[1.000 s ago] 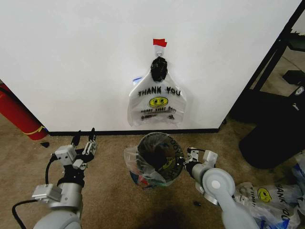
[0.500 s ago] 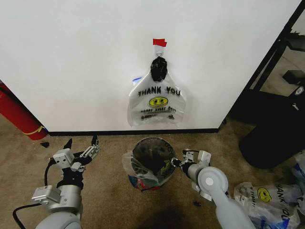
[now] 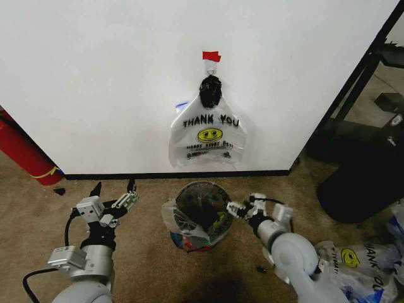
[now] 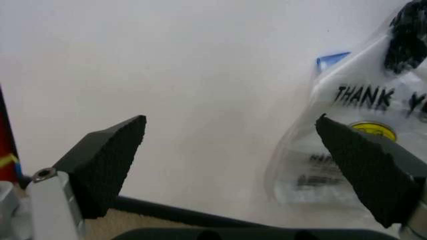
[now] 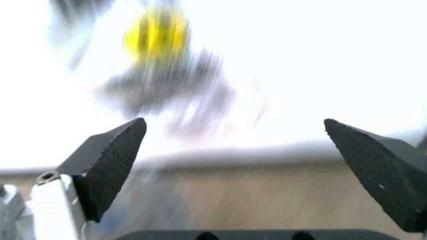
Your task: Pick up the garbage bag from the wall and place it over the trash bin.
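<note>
The right gripper [image 3: 240, 207] has let go and drawn back from the bin [image 3: 203, 208], fingers now spread wide. The bag [image 3: 182, 226] sits draped over the bin's rim below the wall [image 3: 95, 82]. The left gripper [image 3: 115, 197], also wide open, hovers left of the bin. Placement looks done.

We're in a bare test room: plain white wall [image 3: 95, 82] with black baseboard [image 3: 126, 175], worn tan carpet [image 3: 145, 252], a red fire extinguisher [image 3: 22, 154], black metal shelving [image 3: 372, 69].

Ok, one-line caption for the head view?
Bag draped over the bin; both grippers, left and right, open beside it.
</note>
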You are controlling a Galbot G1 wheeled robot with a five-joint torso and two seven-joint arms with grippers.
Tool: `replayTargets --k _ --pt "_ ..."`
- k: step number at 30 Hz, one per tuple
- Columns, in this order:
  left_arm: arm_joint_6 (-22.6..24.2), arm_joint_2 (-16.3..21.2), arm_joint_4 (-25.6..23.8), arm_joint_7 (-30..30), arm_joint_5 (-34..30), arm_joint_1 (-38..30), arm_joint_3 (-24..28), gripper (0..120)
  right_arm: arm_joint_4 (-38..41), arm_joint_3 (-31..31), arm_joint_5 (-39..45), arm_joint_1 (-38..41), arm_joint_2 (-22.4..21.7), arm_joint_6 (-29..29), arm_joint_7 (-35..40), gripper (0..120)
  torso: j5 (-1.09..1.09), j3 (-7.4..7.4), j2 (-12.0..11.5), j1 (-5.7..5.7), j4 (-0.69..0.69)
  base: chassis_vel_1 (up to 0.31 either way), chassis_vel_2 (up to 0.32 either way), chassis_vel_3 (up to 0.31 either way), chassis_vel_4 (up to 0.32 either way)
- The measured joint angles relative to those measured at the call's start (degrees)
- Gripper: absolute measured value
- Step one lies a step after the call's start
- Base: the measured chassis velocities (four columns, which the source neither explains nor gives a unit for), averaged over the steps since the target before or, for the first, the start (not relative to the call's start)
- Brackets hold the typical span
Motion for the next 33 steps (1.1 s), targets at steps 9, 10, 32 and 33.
replayTargets --k 9,10,32,33 --pt "-6.67 -2.4 1.01 2.93 8.32 1.86 1.28 100 8.01 8.73 -22.92 -21.77 9.69 24.42 -1.93 100 0.0 -0.01 0.0 -0.01 -0.03 0.0 0.0 0.0 0.0" --pt "-7.04 -2.48 1.18 2.99 8.75 2.01 1.31 100 8.9 9.53 -23.74 -23.55 11.07 26.44 -1.46 100 0.0 0.0 0.0 -0.01 -0.03 0.0 0.0 0.0 0.0" --pt "-9.8 -0.91 4.09 3.11 9.76 2.2 1.55 100 17.03 9.72 -23.29 -24.35 18.41 22.17 1.68 100 0.0 0.01 0.0 0.0 -0.02 0.0 0.0 0.0 0.0" --pt "-9.73 -0.62 4.49 3.1 9.25 1.8 1.56 100 17.06 9.69 -23.37 -24.48 18.83 22.13 1.61 100 0.0 0.0 0.0 0.0 -0.01 0.0 0.0 0.0 0.0"
